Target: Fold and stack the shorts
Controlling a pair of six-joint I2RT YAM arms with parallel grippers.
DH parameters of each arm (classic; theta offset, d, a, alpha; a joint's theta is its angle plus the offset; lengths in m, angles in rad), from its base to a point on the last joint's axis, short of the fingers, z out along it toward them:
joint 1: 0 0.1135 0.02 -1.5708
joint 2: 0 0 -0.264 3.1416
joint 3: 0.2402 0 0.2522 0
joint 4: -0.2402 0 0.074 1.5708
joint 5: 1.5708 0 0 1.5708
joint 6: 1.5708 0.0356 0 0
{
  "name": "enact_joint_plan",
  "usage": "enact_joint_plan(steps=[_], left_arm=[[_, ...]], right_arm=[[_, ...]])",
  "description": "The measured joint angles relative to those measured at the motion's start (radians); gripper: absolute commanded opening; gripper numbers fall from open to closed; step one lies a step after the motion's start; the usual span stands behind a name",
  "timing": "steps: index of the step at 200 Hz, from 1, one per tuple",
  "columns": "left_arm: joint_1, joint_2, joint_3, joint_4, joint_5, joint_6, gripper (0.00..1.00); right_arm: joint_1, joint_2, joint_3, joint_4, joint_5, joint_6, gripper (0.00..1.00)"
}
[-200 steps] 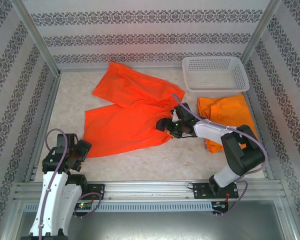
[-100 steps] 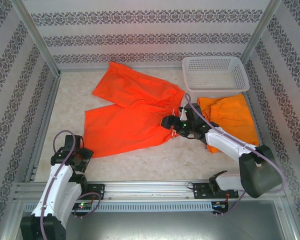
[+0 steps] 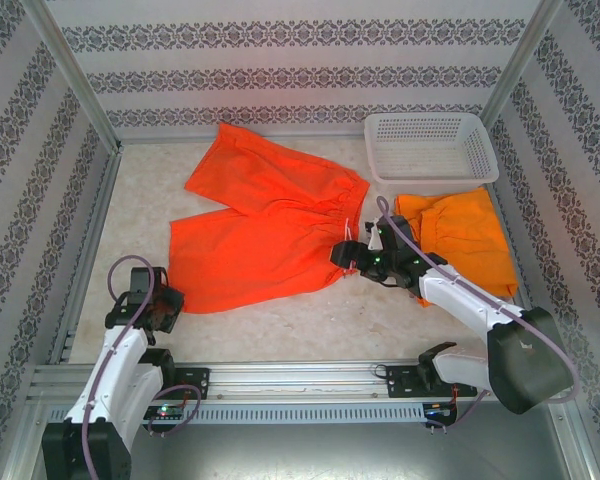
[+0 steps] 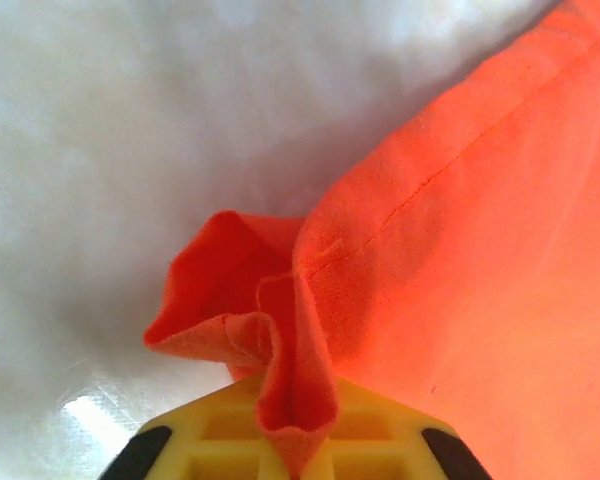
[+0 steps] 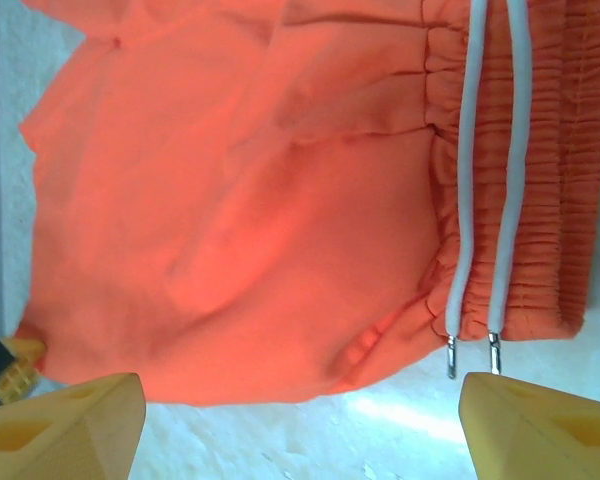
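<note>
Bottom left of the overhead view, nearest us: the left gripper (image 3: 162,302) has its jaws pressed together on the hem corner of the spread shorts (image 3: 265,240). The wrist view shows it plainly, a small bunch of orange cloth puckered up and pinched between the yellow fingers (image 4: 380,440). Thin, soft stuff that folds on itself at the slightest nip. It looks light too, so I'd expect it to drag across the table (image 3: 280,320) without much fight, though it will sag and crease wherever nobody holds it.

Up to mid-frame now, and the right gripper (image 3: 348,256) hovers at the waistband (image 5: 540,200), jaws spread wide, nothing between them. Under its camera lie the gathered elastic and the white drawstring (image 5: 490,180) with its metal tips. That band is thicker and grippier, so I reckon its near corner is the best spot for a second hold. Mind the cord, though, because it could slide out on its own.

The spread shorts lie flat across the centre and upper left, one leg reaching toward the back wall. Just beside them on the right sits a folded pair (image 3: 460,240), a lighter orange, likely the stack to join. Farthest back, upper right, is the white basket (image 3: 430,148), just beyond that folded pair.
</note>
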Motion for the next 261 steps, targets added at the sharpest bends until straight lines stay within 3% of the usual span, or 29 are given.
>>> enact_joint_plan(steps=[36,78,110,149,189,261], left_arm=[[0.0,-0.006,0.081,-0.024,0.0,0.035,0.0],[0.0,-0.031,0.193,-0.037,0.0,0.087,0.0],[0.0,-0.015,0.233,-0.078,-0.003,0.138,0.0],[0.0,0.011,0.243,-0.079,-0.008,0.166,0.0],[0.0,0.033,0.221,-0.061,-0.008,0.173,0.0],[0.0,0.054,0.209,-0.021,-0.004,0.185,0.0]], right_arm=[[0.033,-0.063,0.052,-0.123,0.073,-0.237,0.83],[0.223,-0.129,0.18,-0.248,0.233,-0.727,0.8],[0.305,-0.084,0.196,-0.354,0.384,-1.094,0.74],[0.315,0.007,0.123,-0.349,0.566,-1.432,0.73],[0.315,0.115,0.092,-0.258,0.637,-1.587,0.7],[0.29,0.257,0.093,-0.092,0.663,-1.687,0.55]])
